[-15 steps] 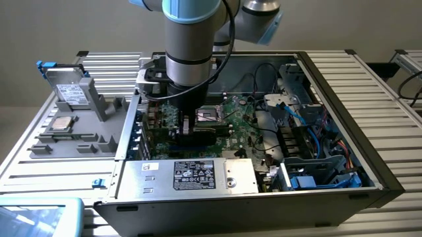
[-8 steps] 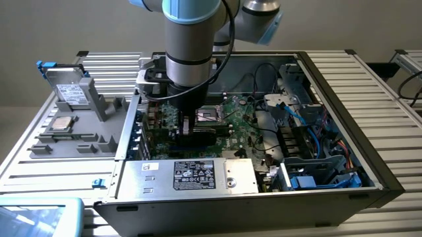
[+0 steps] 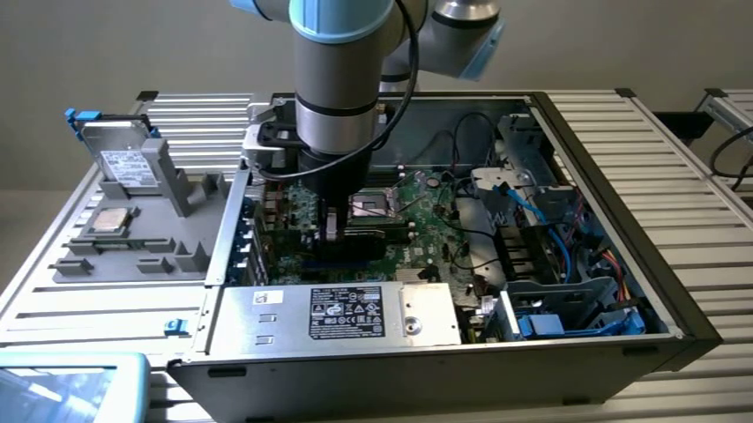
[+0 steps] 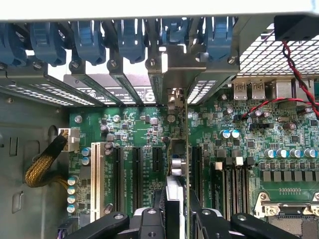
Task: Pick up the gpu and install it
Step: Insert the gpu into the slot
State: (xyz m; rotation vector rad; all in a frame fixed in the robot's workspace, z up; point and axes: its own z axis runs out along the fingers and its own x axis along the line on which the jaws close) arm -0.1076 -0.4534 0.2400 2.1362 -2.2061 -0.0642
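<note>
claw (image 4: 175, 209): half-closed, gripping thin green-and-black gpu card (image 4: 175, 184) edge-on | location: over green motherboard (image 4: 124, 129), 9 o'clock of square silver CPU socket (image 3: 374, 204) in exterior view | progress: pickup done; seating unconfirmed

Case (image 3: 471, 374) lies open on the table (image 3: 682, 194). Holder rack (image 3: 153, 242) sits beside it at the exterior view's left, with a drive (image 3: 123, 167) propped upright on it and a chip (image 3: 109, 220) lying flat.

Inside the case:
- power supply (image 3: 353, 313) along the wall nearest the camera
- motherboard (image 3: 412, 211) behind it
- drive cage (image 3: 553, 300) at the exterior view's right

Gripper (image 3: 333, 233) is down over the motherboard. The gpu (image 4: 177, 169) stands on edge between the fingers (image 4: 149, 221), above the expansion slots (image 4: 135, 169).
</note>
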